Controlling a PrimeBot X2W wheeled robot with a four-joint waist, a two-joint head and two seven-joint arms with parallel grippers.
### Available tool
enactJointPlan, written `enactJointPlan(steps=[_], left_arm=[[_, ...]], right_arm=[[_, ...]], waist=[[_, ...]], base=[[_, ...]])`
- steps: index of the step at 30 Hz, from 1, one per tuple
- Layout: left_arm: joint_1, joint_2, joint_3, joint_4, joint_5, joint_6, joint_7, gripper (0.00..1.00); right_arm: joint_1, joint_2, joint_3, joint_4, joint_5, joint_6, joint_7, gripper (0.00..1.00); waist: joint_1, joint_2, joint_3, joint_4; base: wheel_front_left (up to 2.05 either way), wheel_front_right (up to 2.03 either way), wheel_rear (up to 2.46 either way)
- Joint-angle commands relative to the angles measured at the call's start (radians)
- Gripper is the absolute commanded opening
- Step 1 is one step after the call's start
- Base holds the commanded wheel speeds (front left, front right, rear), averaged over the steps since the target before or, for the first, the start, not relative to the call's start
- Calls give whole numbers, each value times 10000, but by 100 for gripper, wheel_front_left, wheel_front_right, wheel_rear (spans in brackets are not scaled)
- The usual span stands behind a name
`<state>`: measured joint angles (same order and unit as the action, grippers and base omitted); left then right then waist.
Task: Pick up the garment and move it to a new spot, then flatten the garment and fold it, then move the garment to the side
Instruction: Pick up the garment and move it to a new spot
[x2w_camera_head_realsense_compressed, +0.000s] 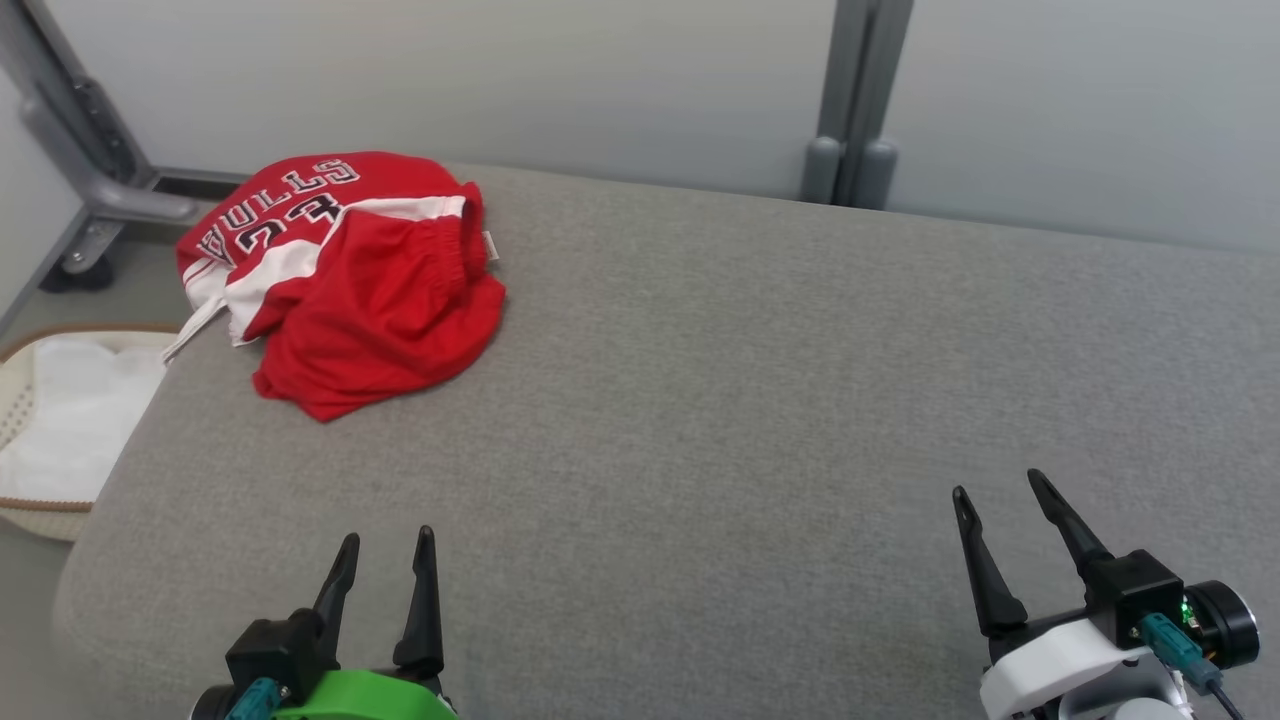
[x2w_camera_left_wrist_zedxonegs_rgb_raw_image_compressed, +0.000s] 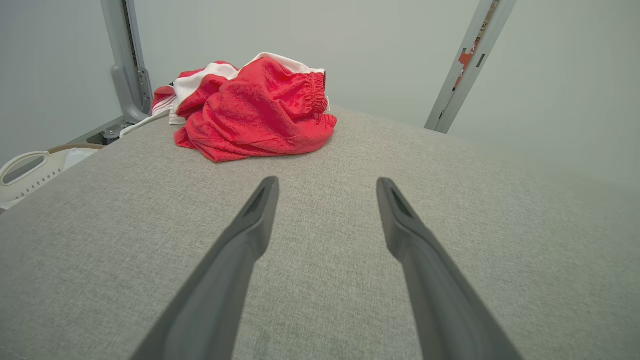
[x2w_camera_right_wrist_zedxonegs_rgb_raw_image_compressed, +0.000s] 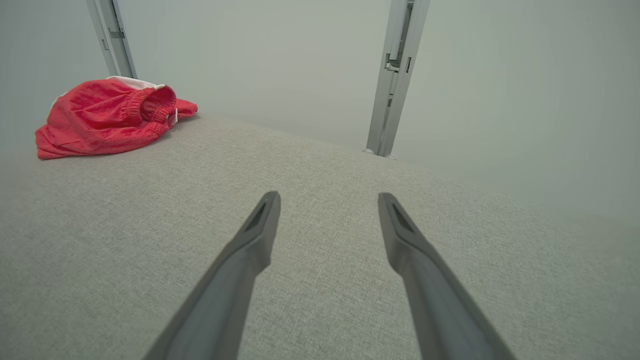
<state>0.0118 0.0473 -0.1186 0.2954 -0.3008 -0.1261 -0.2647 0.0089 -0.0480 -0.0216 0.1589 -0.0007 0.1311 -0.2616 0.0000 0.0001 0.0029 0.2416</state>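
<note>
A crumpled red garment with white panels and black lettering lies bunched at the far left of the grey padded surface. The left wrist view has the garment ahead and slightly left, and the right wrist view has it far off to the left. My left gripper hovers open at the near left edge, well short of the cloth, its fingers empty. At the near right, my right gripper is open too, with nothing between its fingers.
A white laundry basket holding white cloth stands off the left edge of the surface. Grey metal posts and a frame foot rise behind, against a pale wall. Bare grey padding stretches across the middle and right.
</note>
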Motion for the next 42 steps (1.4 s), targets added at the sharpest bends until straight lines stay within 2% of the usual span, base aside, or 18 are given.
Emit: enactJointPlan(steps=[1, 12, 19, 27, 30, 31, 32, 36, 42], left_arm=[[50, 58, 46, -41, 54, 11, 3, 100], [60, 56, 148, -101, 77, -11, 3, 100], [-140, 56, 230, -247, -58, 42, 3, 100], [-1166, 136, 515, -772, 562, 54, 4, 100], [-2096, 437, 747, -1138, 794, 26, 4, 100], [-3997, 1309, 1001, -1521, 875, -32, 4, 100], [-4435, 1523, 1083, -1521, 786, -39, 28, 100], [-5921, 2066, 1540, -1226, -23, -46, 579, 100], [-7209, 2985, 1697, -62, -567, -58, 1594, 100]], right_arm=[[-27, -27, 9, 19, 25, -6, -38, 100], [-131, -30, 150, 14, 49, -6, -38, 100], [-199, -31, 67, -8, 51, -6, -38, 100], [-471, -31, -73, -180, -18, -6, -38, 100], [-617, -31, -103, -252, -96, -6, -38, 100], [-895, -31, -60, -374, -227, -6, -38, 100], [-966, -33, -21, -394, -269, -6, -38, 100], [-1255, -33, 117, -444, -430, -6, -38, 100], [-1648, -30, 102, -596, -717, -8, -38, 100]], waist=[[0, -1, 64, 732], [0, -1, 115, 1108], [0, -1, 263, 946], [0, -1, 747, 596], [0, -1, 1019, 416], [0, -1, 1563, 48], [0, -1, 1711, -65], [0, -1, 2276, -578], [0, -1, 3255, -1238]], base=[[0, 0, 0], [0, 0, 0], [0, 0, 0], [0, 0, 0], [0, 0, 0], [0, 0, 0], [0, 0, 0], [0, 0, 0], [0, 0, 0]])
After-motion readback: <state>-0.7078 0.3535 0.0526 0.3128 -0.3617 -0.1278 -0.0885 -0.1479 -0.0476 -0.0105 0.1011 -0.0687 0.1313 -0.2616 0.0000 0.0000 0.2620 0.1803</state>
